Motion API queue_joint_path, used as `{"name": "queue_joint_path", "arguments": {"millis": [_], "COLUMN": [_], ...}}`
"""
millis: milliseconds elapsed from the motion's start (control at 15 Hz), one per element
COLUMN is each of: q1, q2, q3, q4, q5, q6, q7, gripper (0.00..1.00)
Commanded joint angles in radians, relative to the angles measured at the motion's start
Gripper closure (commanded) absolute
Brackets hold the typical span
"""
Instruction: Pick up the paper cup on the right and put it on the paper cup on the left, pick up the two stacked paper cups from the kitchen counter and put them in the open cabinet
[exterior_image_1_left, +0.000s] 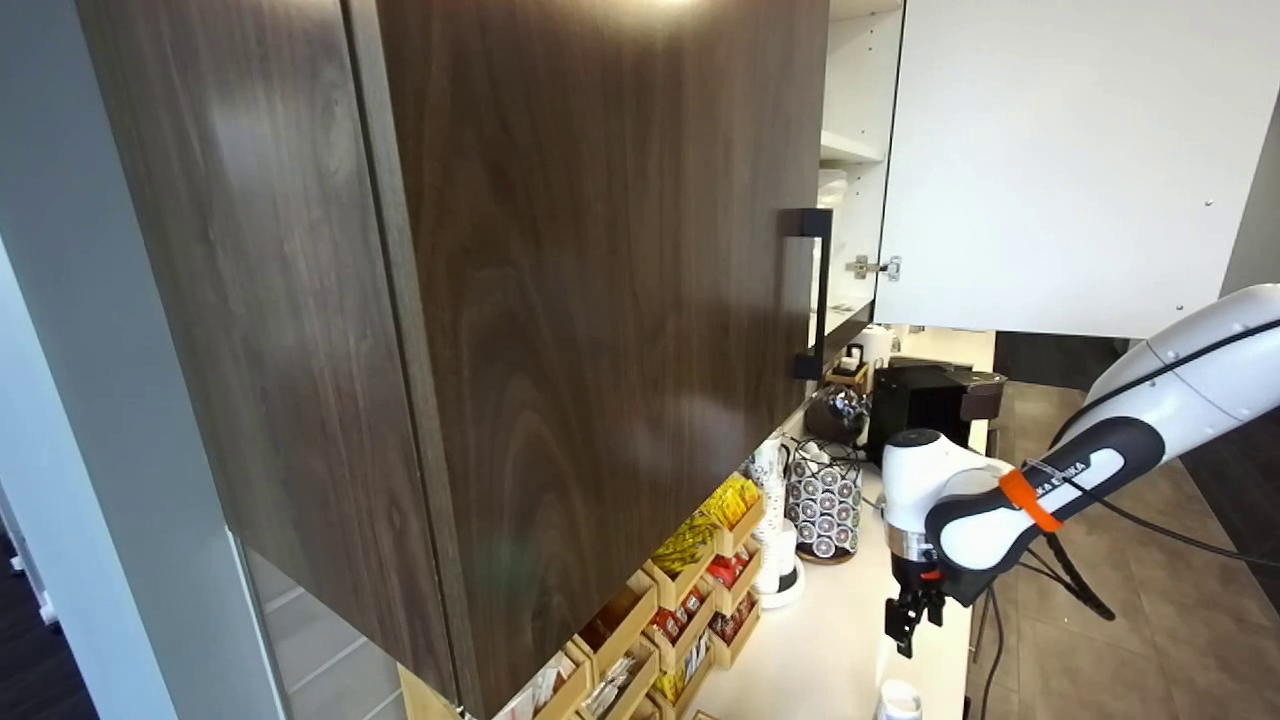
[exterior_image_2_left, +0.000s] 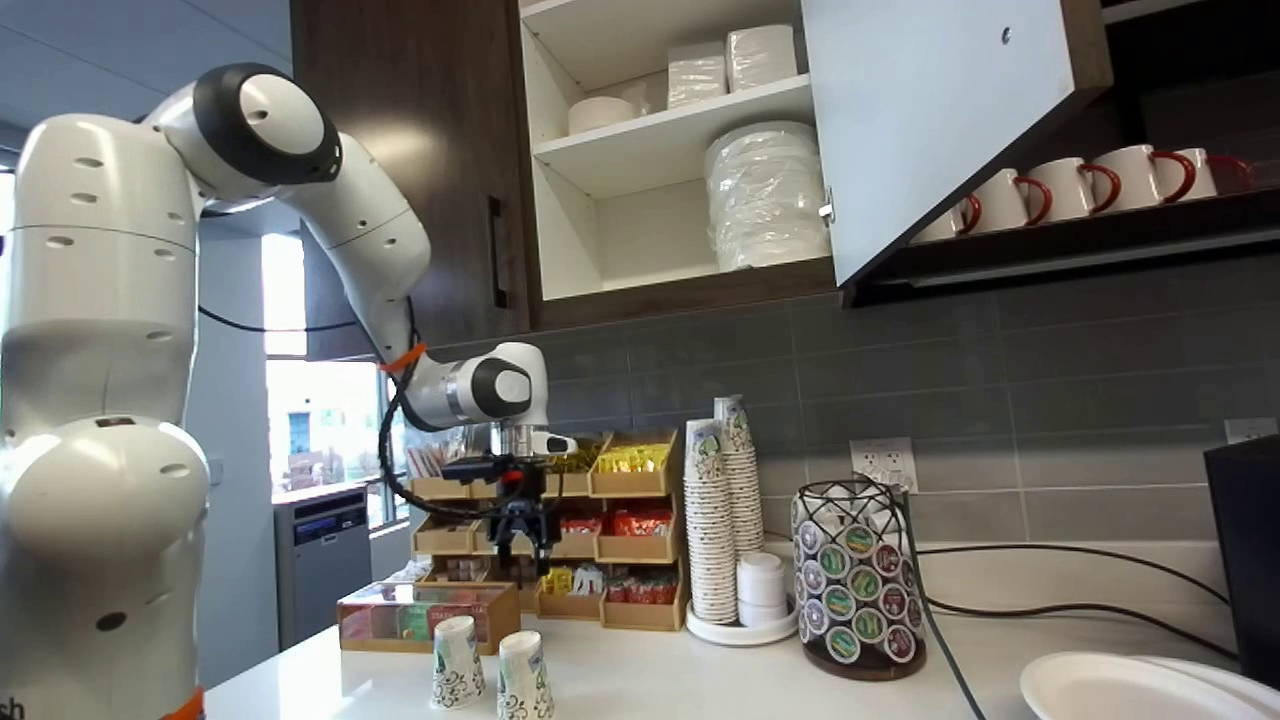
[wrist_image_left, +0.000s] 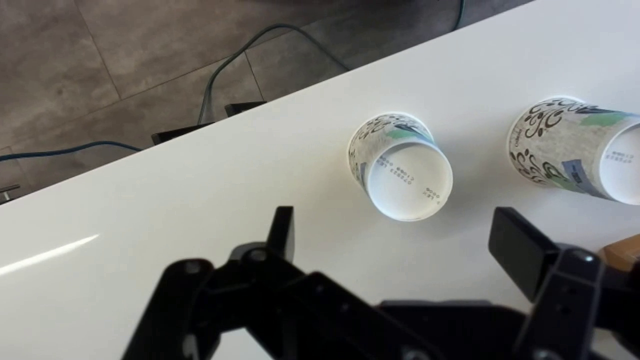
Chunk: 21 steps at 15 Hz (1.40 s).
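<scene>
Two paper cups stand mouth-down; bases up; long axes upright.

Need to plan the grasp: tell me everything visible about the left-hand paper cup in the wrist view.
The paper cup stands upside down on the white counter, its pale base up with printed codes. Its tapered wall carries dark scrolls and green and blue patches. Only the counter touches it.

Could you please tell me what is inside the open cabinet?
In an exterior view, the open cabinet has a tall plastic-wrapped white stack at the bottom; the shelf above bears two wrapped white packs and a round white item. Anything behind them is hidden.
</scene>
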Motion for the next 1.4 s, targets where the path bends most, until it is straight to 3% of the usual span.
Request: {"name": "queue_joint_path", "arguments": {"millis": [0,333,533,1333], "q1": [0.023,0.032,0.035,0.04], "q2": [0.002,0.08,0.163,0.35], "q3": [-0.023,-0.023,-0.018,-0.032], "q4": [0.005,0.001,0.012,0.069], "q5": [0.001,0.051,0.143,0.168], "q6": [-0.002,0.12,0.18,0.225], "q7": [-0.001,-0.037,-0.1,-0.098], "gripper": [0.0,0.0,0.0,0.0]}}
